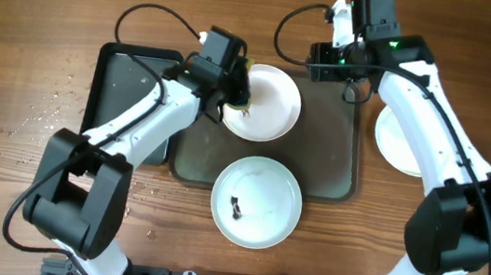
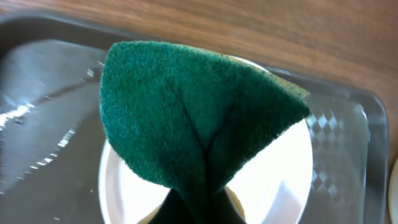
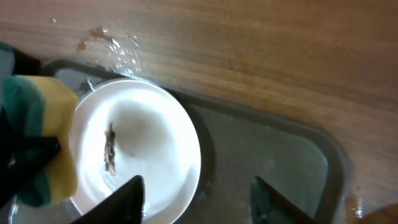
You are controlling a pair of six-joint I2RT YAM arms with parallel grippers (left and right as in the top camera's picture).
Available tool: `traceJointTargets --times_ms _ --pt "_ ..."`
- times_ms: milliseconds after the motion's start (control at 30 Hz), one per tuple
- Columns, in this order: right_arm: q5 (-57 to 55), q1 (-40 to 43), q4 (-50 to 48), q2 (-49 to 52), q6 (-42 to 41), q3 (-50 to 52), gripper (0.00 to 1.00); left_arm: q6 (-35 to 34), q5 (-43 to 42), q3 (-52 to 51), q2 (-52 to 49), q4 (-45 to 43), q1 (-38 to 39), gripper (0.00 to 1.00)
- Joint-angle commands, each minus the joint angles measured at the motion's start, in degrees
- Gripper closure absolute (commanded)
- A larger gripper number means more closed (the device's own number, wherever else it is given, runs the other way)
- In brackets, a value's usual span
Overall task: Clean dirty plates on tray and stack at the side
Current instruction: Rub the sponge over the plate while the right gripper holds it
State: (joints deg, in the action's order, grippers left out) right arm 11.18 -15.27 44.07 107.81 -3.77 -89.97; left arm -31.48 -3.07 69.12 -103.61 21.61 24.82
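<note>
The left hand (image 1: 236, 89) is pinching a green-and-yellow sponge (image 2: 193, 118) directly over a smudged plate (image 3: 155, 143) on the tray (image 1: 330, 153); the right hand (image 3: 198, 190) is hovering spread and empty just beside that plate

No text, label, brand, number or sign was read in any view. Nothing legible was made out on plates (image 1: 256, 203), tray (image 1: 330, 138) or green sponge (image 2: 186, 112).
</note>
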Motion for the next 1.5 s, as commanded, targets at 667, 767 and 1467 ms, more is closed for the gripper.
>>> traceJointTargets --times_ms 667,767,1467 --pt "6.6 -2.0 -6.5 12.7 -0.2 6.3 0.89 -0.9 3.5 0.9 -1.5 -0.3 1.7 0.96" --pt "6.6 -2.3 -6.7 12.8 -1.0 6.7 0.88 -1.0 3.4 0.9 -1.5 -0.3 1.7 0.96" --pt "9.4 -4.2 -9.7 12.8 -25.8 9.6 0.96 -1.9 5.8 0.9 -1.5 2.0 1.6 0.96"
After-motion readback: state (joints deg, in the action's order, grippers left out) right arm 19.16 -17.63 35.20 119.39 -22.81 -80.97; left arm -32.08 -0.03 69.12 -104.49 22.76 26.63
